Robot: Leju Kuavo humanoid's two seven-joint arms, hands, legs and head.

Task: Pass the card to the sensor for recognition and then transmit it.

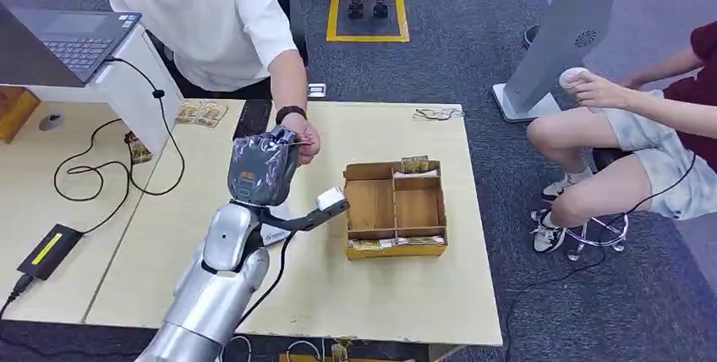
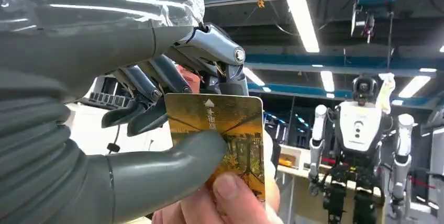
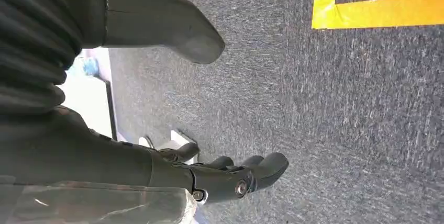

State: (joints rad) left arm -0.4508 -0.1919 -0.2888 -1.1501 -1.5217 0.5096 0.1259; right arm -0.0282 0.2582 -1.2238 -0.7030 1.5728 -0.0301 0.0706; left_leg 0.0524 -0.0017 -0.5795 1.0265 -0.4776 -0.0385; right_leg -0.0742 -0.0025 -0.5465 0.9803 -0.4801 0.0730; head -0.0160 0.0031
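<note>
Left hand (image 2: 173, 124) pinches card (image 2: 220, 130) w/ person's hand (image 1: 303, 135) – right hand (image 3: 230, 177) hangs, fingers apart, over grey carpet.

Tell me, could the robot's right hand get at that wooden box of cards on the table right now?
Probably not as it stands. The right hand hangs open over grey carpet, off the table. The wooden box sits uncovered with nothing over it, so the arm would have to lift first.
</note>
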